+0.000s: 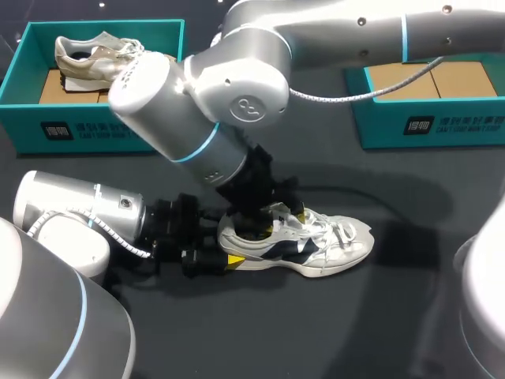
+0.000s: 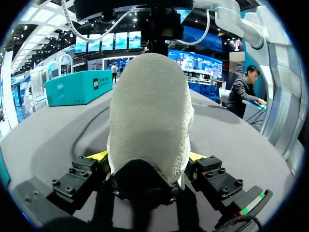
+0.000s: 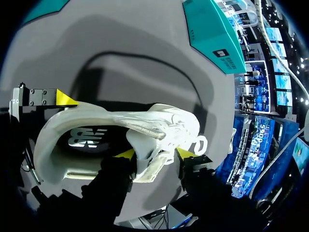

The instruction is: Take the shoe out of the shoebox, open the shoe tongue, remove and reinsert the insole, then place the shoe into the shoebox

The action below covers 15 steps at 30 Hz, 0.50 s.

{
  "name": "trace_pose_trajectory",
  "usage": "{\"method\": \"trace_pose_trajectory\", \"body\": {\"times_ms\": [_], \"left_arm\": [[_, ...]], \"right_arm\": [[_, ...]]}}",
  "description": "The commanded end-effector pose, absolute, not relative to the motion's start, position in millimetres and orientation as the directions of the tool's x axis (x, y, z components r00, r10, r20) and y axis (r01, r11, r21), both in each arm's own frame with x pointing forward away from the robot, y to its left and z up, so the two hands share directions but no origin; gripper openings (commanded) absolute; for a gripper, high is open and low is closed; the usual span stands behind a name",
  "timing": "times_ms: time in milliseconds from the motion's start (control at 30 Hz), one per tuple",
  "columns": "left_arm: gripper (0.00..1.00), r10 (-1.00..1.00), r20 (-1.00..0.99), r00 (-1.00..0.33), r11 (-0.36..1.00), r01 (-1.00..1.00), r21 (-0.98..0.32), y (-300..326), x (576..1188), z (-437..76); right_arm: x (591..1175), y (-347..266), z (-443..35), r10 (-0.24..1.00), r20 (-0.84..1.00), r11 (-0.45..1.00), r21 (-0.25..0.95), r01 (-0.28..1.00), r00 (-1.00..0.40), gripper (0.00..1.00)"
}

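White shoe (image 1: 304,241) looked light and floppy; your left gripper (image 2: 147,155) pinched its stiffer heel (image 2: 149,111), your right gripper (image 3: 154,153) pinched its soft tongue (image 3: 145,128).

The desk (image 1: 410,332) is a flat, matte, dark grey surface that fills the head view from side to side. Light falls on it from above (soft-edged shadows lie across its middle and darken a patch toward its right side).
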State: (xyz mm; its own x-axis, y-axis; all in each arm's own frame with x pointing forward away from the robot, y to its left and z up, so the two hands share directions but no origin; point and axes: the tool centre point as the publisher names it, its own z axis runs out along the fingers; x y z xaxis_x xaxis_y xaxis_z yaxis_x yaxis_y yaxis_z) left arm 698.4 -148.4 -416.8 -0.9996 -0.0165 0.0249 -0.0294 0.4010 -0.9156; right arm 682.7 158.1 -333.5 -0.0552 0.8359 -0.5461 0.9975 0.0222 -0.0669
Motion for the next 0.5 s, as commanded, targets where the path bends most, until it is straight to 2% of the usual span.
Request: {"method": "trace_pose_trajectory", "body": {"times_ms": [33,133,367,500], "left_arm": [[0.0,-0.017,0.024,-1.0,0.404,-0.029,-0.914,-146.9,699.4,-421.4],[0.0,-0.017,0.024,-1.0,0.404,-0.029,-0.914,-146.9,699.4,-421.4],[0.0,-0.017,0.024,-1.0,0.404,-0.029,-0.914,-146.9,699.4,-421.4],[0.0,-0.017,0.024,-1.0,0.404,-0.029,-0.914,-146.9,699.4,-421.4]], "right_arm": [[683.1,145.1,-329.9,0.863,-0.502,0.018,-0.081,0.997,-0.056,0.3],[682.7,139.3,-327.2,0.875,-0.479,0.02,-0.095,0.995,-0.064,0.0],[691.5,127.8,-320.7,0.922,-0.337,0.128,-0.204,0.971,-0.192,0.0],[691.5,127.8,-320.7,0.922,-0.337,0.128,-0.204,0.971,-0.192,0.0]]}}
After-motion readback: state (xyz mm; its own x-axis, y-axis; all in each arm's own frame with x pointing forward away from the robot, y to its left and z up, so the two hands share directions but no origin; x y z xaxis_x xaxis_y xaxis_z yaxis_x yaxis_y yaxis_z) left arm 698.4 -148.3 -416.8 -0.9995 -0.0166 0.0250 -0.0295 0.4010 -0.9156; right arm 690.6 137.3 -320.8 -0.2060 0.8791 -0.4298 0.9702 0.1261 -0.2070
